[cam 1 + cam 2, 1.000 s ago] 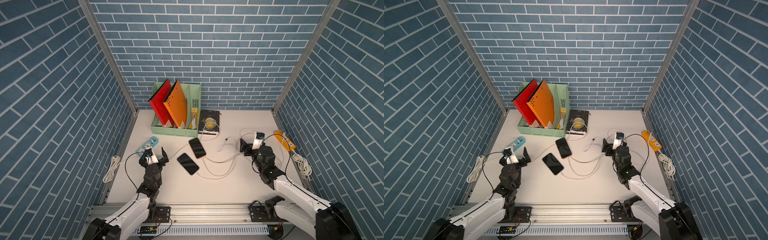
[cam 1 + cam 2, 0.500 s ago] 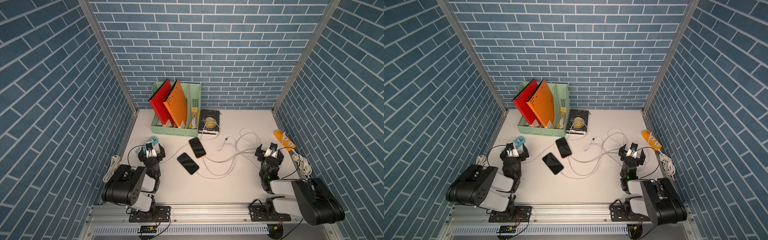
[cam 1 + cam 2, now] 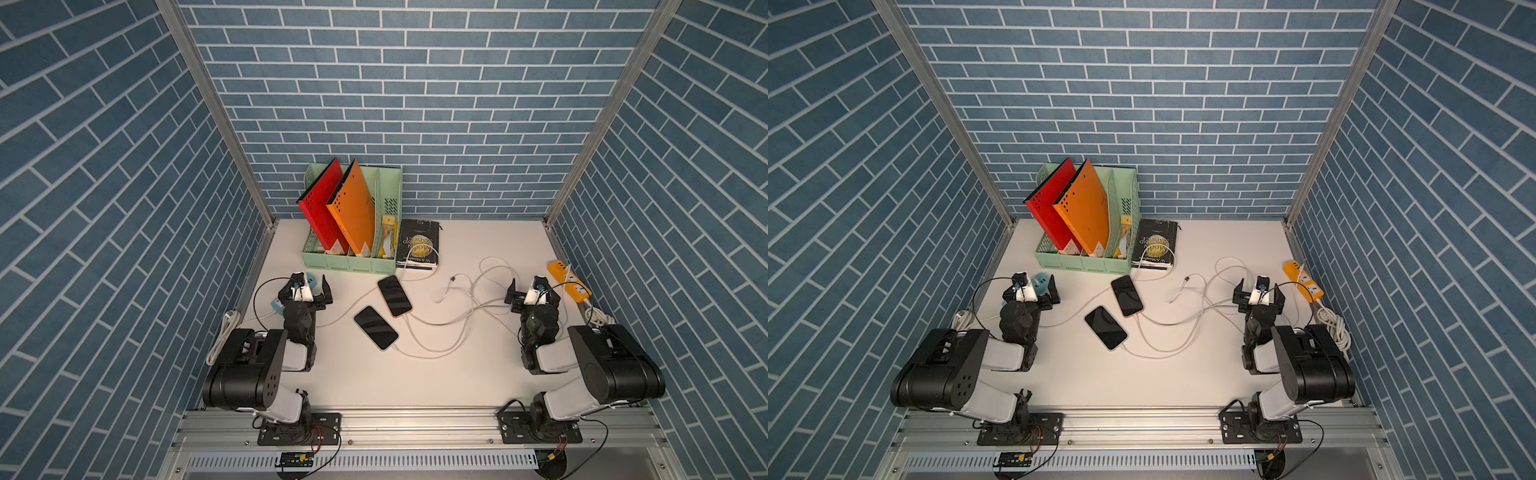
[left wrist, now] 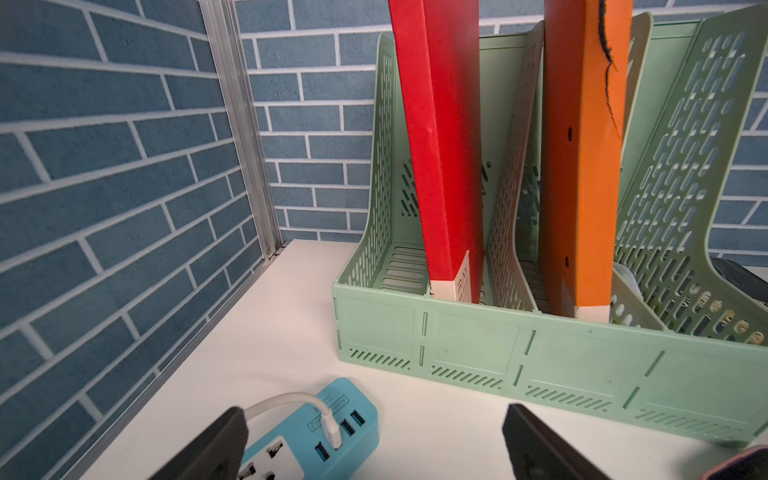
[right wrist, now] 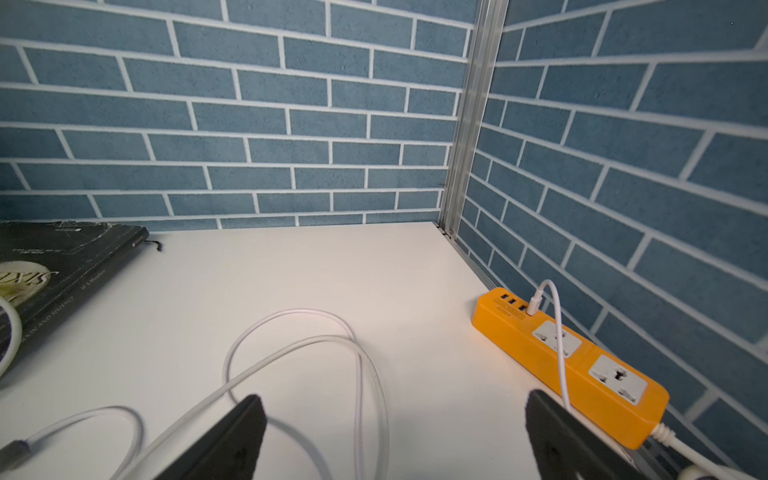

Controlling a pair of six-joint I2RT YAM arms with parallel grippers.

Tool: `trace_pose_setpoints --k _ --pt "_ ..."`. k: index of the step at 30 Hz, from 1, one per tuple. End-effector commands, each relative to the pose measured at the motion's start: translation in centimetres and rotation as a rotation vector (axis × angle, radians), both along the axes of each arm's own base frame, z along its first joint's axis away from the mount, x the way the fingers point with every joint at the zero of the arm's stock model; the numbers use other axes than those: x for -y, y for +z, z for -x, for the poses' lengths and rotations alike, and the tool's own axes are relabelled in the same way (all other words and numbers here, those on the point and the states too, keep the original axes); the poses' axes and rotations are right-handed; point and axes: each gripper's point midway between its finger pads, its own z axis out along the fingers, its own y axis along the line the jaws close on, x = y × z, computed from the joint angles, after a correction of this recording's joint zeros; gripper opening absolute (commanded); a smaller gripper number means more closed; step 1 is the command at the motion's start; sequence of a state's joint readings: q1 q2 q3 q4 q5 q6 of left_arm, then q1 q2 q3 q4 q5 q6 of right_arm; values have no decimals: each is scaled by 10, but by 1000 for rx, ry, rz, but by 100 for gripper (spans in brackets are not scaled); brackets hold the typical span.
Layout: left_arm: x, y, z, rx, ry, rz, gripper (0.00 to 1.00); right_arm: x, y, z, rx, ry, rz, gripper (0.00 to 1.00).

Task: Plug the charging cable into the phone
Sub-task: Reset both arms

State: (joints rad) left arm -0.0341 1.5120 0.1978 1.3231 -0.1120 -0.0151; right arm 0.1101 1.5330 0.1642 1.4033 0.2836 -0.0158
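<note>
Two dark phones lie mid-table in both top views, the farther phone (image 3: 394, 296) (image 3: 1127, 296) and the nearer phone (image 3: 376, 327) (image 3: 1105, 327). A white charging cable (image 3: 432, 353) (image 5: 291, 345) meets the near end of each phone and loops across the table. One loose plug end (image 3: 452, 279) lies bare between the phones and the right arm. My left gripper (image 3: 306, 293) (image 4: 376, 440) stands open and empty, left of the phones, over a blue power strip (image 4: 316, 432). My right gripper (image 3: 533, 293) (image 5: 395, 432) is open and empty above cable loops.
A green file organiser (image 3: 353, 266) with red and orange folders and a black book (image 3: 419, 248) stand at the back. An orange power strip (image 3: 568, 283) (image 5: 573, 361) lies along the right wall. Coiled cords (image 3: 224, 332) (image 3: 598, 320) rest at both side edges.
Both arms still reach out over the table. The right gripper drew away to the right from the cable loops and opened fully; the left gripper shifted slightly toward the back wall.
</note>
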Motion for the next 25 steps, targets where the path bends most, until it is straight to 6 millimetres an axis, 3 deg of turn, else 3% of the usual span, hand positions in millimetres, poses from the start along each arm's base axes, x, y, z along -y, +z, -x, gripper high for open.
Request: trace_pose_setpoints --k 1,4,25 --pt "0 -6 -1 -23 -7 6 100 -9 1 3 10 61 21 100" --pt "0 -6 -1 -24 -7 4 100 -12 -4 -6 -30 76 21 100" --pt "0 -6 -1 -24 -8 4 100 -16 -6 -10 -44 131 4 100"
